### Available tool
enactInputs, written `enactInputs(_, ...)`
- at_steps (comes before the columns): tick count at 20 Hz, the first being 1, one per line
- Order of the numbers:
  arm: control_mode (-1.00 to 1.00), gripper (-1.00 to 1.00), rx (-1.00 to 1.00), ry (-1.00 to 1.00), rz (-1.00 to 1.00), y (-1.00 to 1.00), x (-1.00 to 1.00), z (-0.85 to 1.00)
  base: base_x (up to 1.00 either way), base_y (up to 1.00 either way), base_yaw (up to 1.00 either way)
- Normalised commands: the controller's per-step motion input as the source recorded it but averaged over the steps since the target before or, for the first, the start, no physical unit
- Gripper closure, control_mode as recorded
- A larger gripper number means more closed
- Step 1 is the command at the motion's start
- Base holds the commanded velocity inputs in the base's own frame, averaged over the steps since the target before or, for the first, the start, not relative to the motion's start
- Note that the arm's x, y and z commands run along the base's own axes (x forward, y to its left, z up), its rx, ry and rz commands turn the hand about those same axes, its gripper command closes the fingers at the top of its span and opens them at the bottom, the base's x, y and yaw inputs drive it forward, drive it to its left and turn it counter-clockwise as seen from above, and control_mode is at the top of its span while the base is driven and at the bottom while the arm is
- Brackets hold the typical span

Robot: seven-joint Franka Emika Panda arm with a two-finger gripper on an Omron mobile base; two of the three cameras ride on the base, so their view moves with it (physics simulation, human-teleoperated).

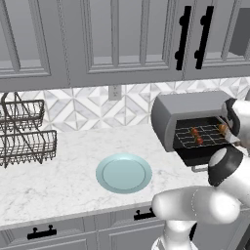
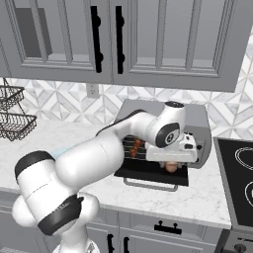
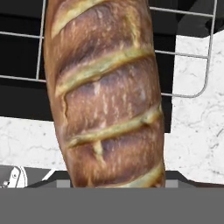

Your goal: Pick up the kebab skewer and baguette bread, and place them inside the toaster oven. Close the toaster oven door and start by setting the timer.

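The toaster oven (image 1: 185,105) (image 2: 198,118) stands on the counter with its door (image 1: 197,155) (image 2: 148,170) dropped open. The kebab skewer (image 1: 196,133) (image 2: 135,147) lies on the wire rack inside. My gripper (image 1: 225,128) (image 2: 170,162) is at the oven's mouth, shut on the baguette bread (image 1: 222,128) (image 2: 170,167) (image 3: 107,96). In the hand view the golden-brown loaf hangs close over the rack's (image 3: 183,52) front edge and hides my fingertips. The control panel is behind my arm.
A pale blue plate (image 1: 123,173) sits on the marble counter left of the oven. Wire baskets (image 1: 24,132) (image 2: 14,118) stand at the far left. A black stovetop (image 2: 237,173) borders the oven on the right. Wall cabinets hang overhead.
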Motion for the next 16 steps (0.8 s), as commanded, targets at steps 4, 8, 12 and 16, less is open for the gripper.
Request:
enactInputs(4,-1.00,1.00,0.09,0.00,0.06,0.00,0.31,-0.10,0.00,0.00,0.00)
enactInputs(8,-1.00,1.00,0.08,0.00,0.08,0.00,0.39,-0.11,0.00,0.00,0.00)
enactInputs(12,-1.00,1.00,0.00,0.00,0.07,0.00,0.31,-0.09,0.00,0.00,0.00)
enactInputs(16,-1.00,1.00,0.00,0.00,0.06,0.05,0.18,-0.09,0.00,0.00,0.00)
